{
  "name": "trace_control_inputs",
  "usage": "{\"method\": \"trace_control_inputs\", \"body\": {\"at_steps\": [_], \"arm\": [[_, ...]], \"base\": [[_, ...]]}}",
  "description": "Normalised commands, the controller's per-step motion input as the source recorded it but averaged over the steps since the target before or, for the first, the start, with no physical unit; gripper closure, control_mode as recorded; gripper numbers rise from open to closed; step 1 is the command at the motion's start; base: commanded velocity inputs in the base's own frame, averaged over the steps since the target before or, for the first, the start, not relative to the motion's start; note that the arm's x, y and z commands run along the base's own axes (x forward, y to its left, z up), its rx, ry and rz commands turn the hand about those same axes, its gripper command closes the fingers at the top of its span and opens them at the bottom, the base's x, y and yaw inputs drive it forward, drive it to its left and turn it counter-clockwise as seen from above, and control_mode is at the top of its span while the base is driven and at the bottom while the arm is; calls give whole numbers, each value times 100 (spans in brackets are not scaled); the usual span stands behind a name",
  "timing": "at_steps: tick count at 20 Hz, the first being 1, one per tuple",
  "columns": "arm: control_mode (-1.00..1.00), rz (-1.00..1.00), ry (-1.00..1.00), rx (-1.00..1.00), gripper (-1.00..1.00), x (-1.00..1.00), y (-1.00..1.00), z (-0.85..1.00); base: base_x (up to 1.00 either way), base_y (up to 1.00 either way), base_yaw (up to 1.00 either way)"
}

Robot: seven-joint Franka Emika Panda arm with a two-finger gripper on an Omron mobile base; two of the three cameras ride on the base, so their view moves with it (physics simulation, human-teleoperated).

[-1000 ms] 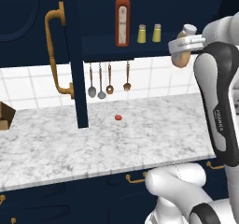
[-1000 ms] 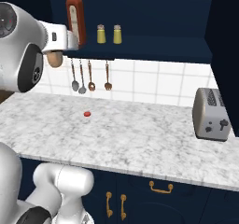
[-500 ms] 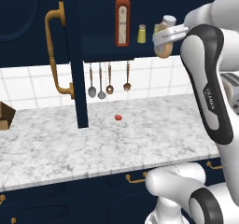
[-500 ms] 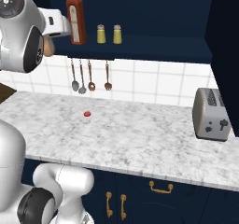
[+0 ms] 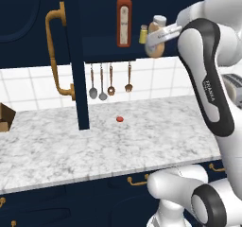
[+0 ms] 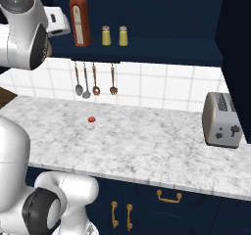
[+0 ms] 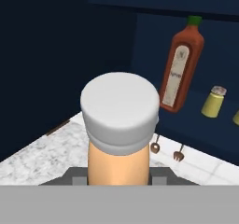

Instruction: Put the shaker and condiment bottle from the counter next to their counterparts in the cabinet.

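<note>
- Far to the left of the claw, low down on the table (image 5: 56, 150), a brown box (image 5: 5, 118) is seen at the edge of the left base view.
- Left of the claw, the open cabinet (image 5: 73, 56) door is swung out, its curved brass handle (image 5: 54, 56) facing the camera.
- Below the claw and to its left, four utensils (image 5: 109, 82) are hung under the shelf, and a small red item (image 5: 120, 119) is spotted on the marble well beneath.
- Just left of the claw, the tall red bottle (image 5: 124, 20) is stood upright on the shelf; in the hand view it appears tilted, up and to the right of the held cap.
- Between red bottle and claw, one yellow shaker (image 5: 143, 34) is partly visible; in the right base view two yellow shakers (image 6: 113, 35) are seen side by side, right of the red bottle.
- The claw (image 5: 158, 36) is held up at shelf level, clenched on the condiment bottle (image 5: 156, 37); the peach body is gripped between the fingers, the pale cap (image 7: 120, 108) uppermost.
- Far below and to the right of the claw, a toaster (image 6: 222, 119) is parked on the table.
</note>
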Motion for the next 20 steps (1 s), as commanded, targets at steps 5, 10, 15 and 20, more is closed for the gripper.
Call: {"method": "trace_control_inputs", "body": {"at_steps": [5, 10, 15, 20], "arm": [[-100, 1, 0, 0, 100, 26, 29, 0], [-100, 0, 0, 0, 100, 34, 18, 0], [-100, 0, 0, 0, 100, 20, 12, 0], [-100, 1, 0, 0, 100, 18, 15, -1]], "base": [[0, 0, 0], [0, 0, 0], [0, 0, 0], [0, 0, 0]]}}
